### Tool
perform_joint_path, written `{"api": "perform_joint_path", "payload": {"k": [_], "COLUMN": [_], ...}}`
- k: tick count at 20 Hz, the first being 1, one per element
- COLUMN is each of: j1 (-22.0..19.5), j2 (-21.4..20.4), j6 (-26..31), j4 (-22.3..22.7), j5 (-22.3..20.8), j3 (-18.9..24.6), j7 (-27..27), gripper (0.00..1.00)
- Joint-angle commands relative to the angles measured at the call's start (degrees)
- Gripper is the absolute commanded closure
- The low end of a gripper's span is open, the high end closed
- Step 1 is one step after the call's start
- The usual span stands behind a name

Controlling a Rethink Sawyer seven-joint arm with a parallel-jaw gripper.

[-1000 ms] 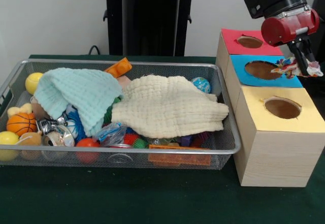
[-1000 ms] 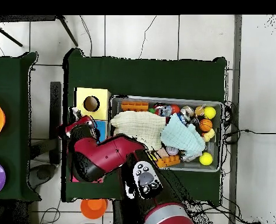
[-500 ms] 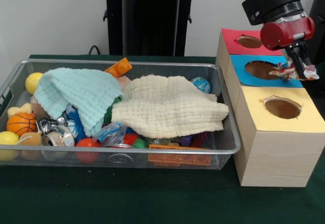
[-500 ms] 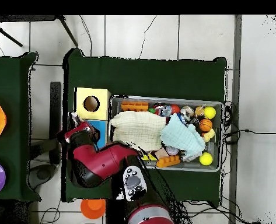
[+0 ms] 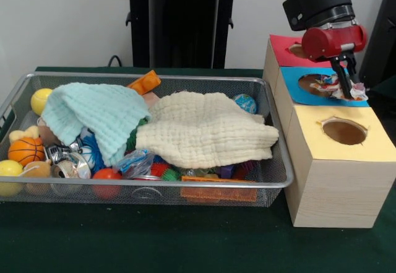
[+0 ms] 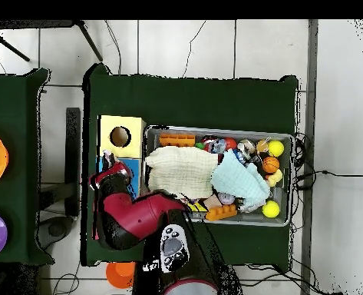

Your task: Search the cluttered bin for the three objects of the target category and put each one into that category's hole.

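My gripper [image 5: 344, 81] is clamped on a small crumpled multicolored toy [image 5: 334, 87], just beside the blue box's hole [image 5: 318, 84]. Wire bin [image 5: 279, 161] holds a cream cloth [image 5: 207, 130], mint cloth [image 5: 93, 115], balls and clutter.

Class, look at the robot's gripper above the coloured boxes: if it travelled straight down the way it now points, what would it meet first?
The gripper, shut on a small crumpled multicoloured item, points down at the blue-topped box. It would probably enter that box's hole or strike its rim; depth is unclear.
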Motion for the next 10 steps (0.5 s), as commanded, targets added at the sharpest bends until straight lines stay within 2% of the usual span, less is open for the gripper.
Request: {"api": "perform_joint_path", "payload": {"k": [1,4,10], "j1": [1.6,2.2,2.7], "j2": [0.4,0.3,3.4], "j6": [-3.0,-2.4,4.8], "j4": [-3.7,-4.1,-10.3], "j5": [2.0,2.2,4.5], "j3": [-4.0,-4.4,-3.6], "j7": [5.3,5.8,5.7], "gripper": [1.0,1.0,1.0]}}
